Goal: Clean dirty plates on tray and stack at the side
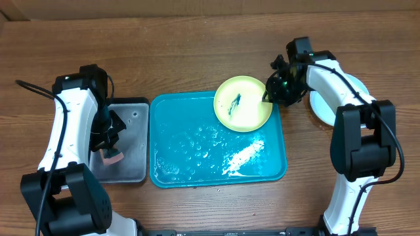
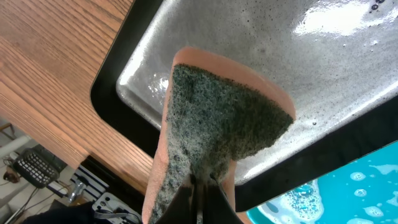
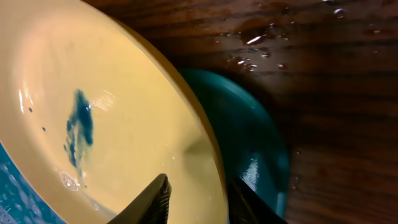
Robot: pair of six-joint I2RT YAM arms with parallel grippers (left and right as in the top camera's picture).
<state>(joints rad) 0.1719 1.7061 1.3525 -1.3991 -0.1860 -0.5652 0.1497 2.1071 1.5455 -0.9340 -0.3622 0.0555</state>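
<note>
one yellow-green plate [image 1: 243, 103] lies over the far right corner of the teal tray [image 1: 152, 141], its edge overhanging the rim and a dark blue smear [image 1: 234, 103] at its centre. the right gripper [image 1: 272, 92] is closing on that edge, fingers narrow, one on each side of the lip. the left gripper [image 1: 108, 145] is clamped on a sponge [image 1: 113, 156] above the grey metal tray [image 1: 134, 108], well apart from the plate.

the hold will be on a thin, wet lip only. if the sponge presses far from the pinch, the plate could pivot or slip free and slide across the soapy tray.

only the overhead view shows both arms and a pale plate [image 1: 325, 108] on the table at the right, partly under the right arm. only the right wrist view shows the fingers [image 3: 152, 202] straddling the rim. the left wrist view alone shows the sponge's dark scouring face, squeezed into a fold.
</note>
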